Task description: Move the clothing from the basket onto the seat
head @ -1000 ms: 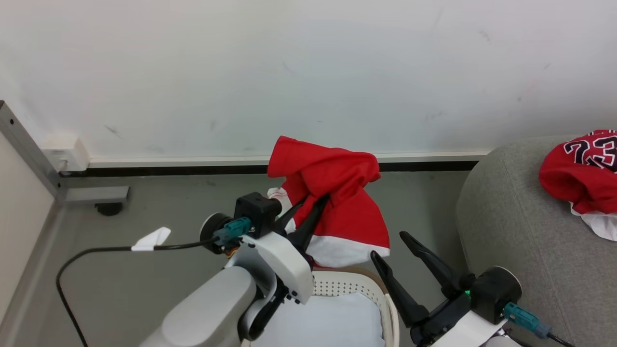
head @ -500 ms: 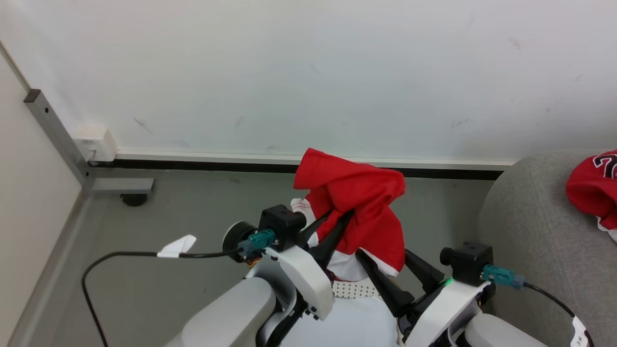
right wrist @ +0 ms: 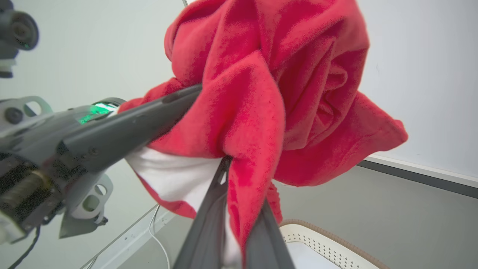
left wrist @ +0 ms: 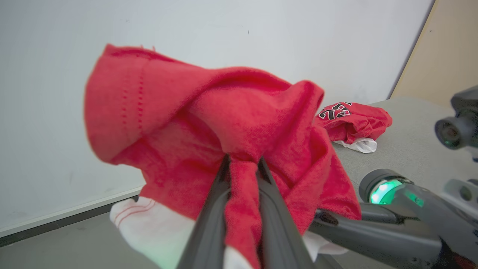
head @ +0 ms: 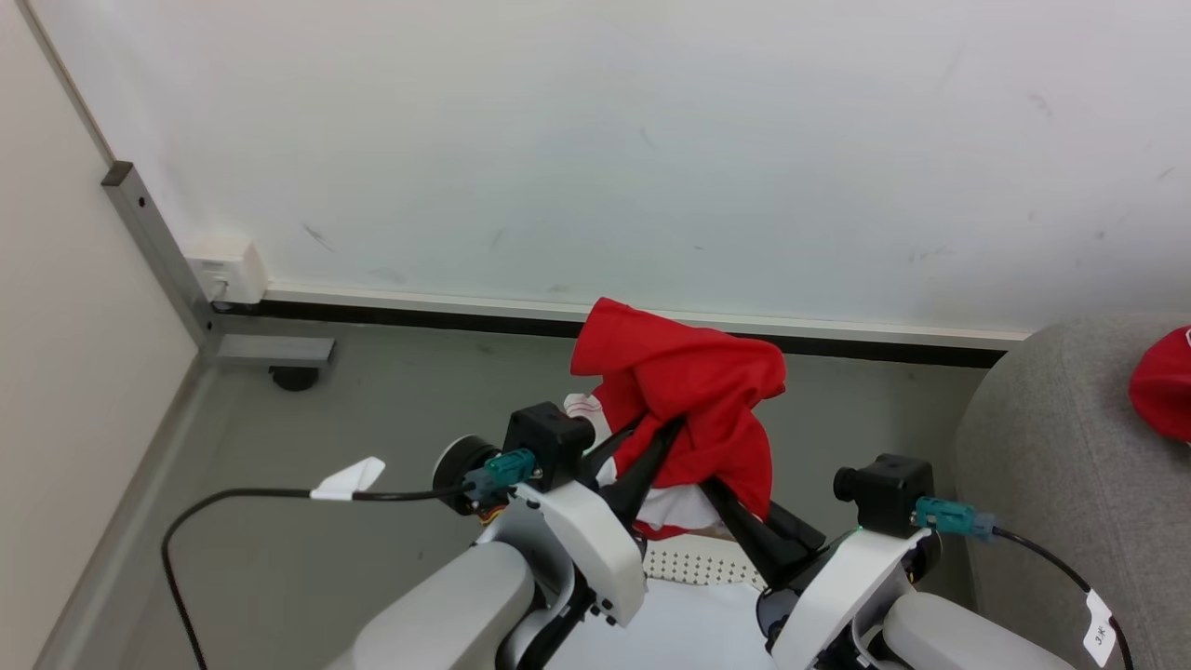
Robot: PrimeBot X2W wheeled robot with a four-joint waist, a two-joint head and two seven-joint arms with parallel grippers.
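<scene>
In the head view, the right gripper [head: 721,493], whose fingers had stood spread beside the cloth a second earlier, had come in and pinched the lower edge of the red garment [head: 684,381]. The left gripper [head: 656,433] still pinched a fold of it, so both held it bunched above the basket [head: 693,563]. This probably readied a handover to the right gripper. What showed of the basket's inside was the pale liner [head: 679,623]. In the left wrist view, the left fingers were pressed on a red fold, and the numbered 23 jersey [left wrist: 351,117] already lay on the sofa. In the right wrist view, the right fingers clamped red cloth above the basket's rim.
</scene>
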